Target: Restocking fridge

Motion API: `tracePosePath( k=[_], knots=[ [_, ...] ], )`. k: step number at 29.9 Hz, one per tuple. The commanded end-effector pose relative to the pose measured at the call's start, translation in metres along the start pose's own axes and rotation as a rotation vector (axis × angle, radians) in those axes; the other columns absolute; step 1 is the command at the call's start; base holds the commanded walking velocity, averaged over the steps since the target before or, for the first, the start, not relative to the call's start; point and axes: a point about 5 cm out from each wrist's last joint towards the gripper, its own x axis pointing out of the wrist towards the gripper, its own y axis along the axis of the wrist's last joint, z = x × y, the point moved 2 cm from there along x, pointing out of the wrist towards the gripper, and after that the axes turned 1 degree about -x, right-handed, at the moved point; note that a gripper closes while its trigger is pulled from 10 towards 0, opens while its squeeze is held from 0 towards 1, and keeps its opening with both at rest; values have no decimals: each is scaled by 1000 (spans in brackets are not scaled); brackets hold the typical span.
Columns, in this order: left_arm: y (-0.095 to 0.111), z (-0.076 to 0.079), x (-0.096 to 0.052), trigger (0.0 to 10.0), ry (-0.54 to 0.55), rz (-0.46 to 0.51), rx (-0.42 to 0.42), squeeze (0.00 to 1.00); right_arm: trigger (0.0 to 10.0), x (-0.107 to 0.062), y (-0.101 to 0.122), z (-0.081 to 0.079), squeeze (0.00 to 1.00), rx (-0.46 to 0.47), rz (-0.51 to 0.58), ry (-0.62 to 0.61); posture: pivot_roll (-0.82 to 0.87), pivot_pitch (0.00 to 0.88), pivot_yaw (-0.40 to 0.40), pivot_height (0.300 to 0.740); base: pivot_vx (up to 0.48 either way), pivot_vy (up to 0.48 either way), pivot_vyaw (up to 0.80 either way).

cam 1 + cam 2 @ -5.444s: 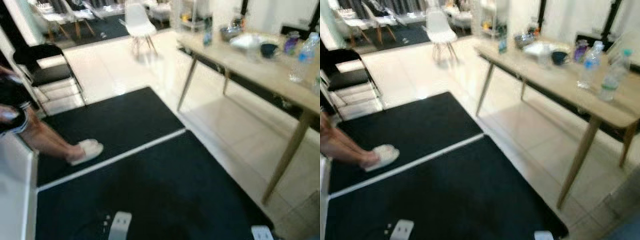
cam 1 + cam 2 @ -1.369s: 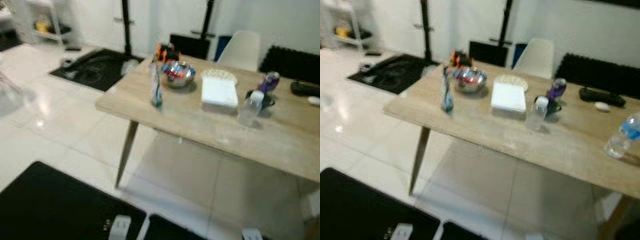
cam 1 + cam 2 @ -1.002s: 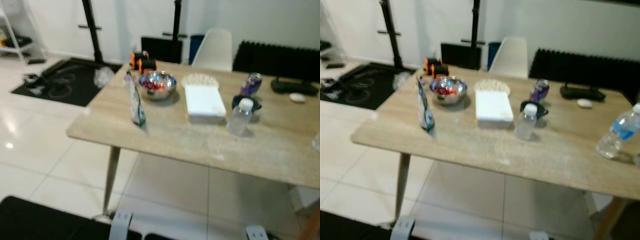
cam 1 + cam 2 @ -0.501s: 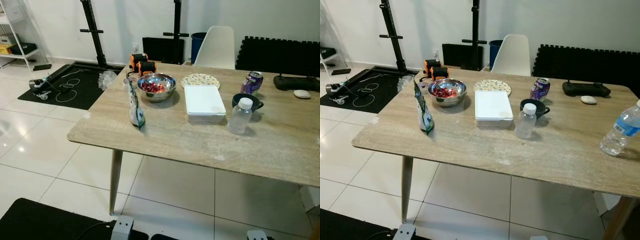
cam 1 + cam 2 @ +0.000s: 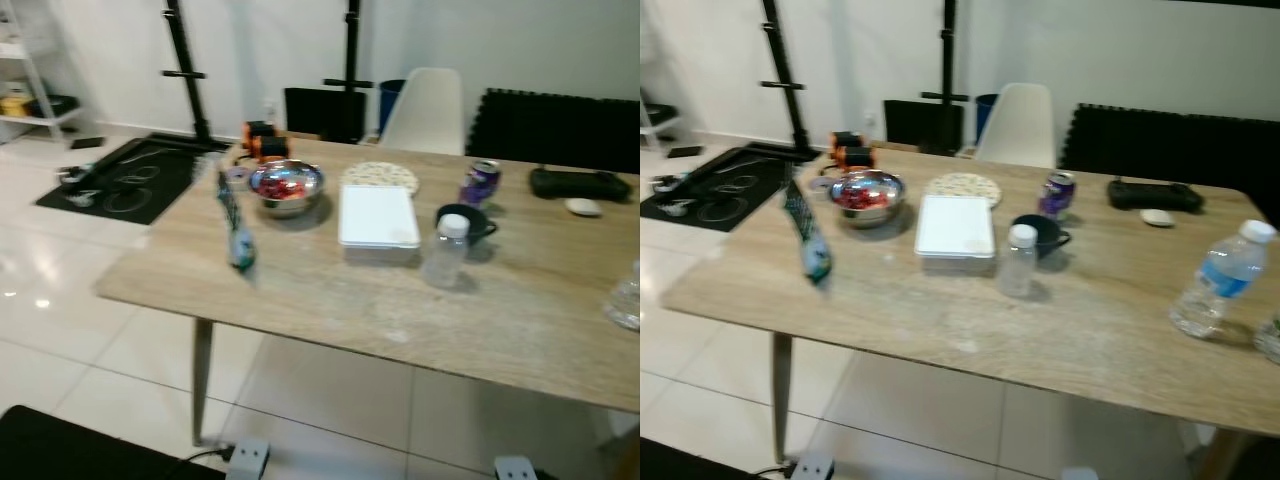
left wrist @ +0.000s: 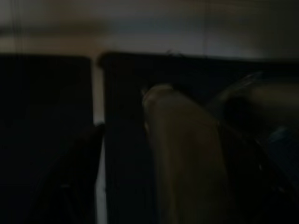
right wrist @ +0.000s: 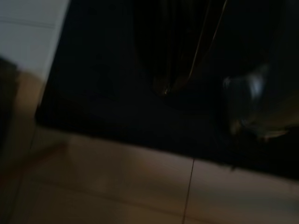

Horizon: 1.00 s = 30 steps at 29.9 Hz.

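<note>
Pale wood made up the table point(image 5: 1110, 330), which stood on white floor tiles point(image 5: 90, 330) ahead of the robot. On it sat a steel bowl point(image 5: 286, 186) of red pieces, with a patterned plate point(image 5: 380, 177) just beside it and a white lidded container point(image 5: 379, 218) in front of the plate. A green snack packet point(image 5: 236, 222) stood upright near the table's left edge. A small clear bottle point(image 5: 445, 251) stood next to a dark mug point(image 5: 462, 219), a purple can point(image 5: 480, 181) behind them — and a larger water bottle point(image 5: 1215, 279) with a blue label stood well apart toward the right end. A white chair point(image 5: 425, 105) waited at the far side. Both wrist views were very dark and blurred — whether the left gripper's or the right gripper's fingers were spread or closed could not be told.
</note>
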Motion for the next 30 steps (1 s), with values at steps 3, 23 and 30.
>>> tracePosePath(
  k=[3, 23, 30],
  knots=[
    [-4, 2, 0, 10000, 5, -12, -4, 0, 10000, -1, -5, 3, 0, 7, -11, -9, -61, 0, -6, 740, 160, -237, -525],
    [-6, 1, 0, 10000, 40, -23, -3, 0, 10000, -2, -8, 8, 0, 16, -20, -32, -63, 0, -6, 740, 0, 0, 0],
    [-9, -1, 0, 10000, 57, -40, -2, 0, 10000, -2, -9, 9, 0, 17, -23, -36, -63, 0, -7, 740, 0, 0, 0]
  ],
)
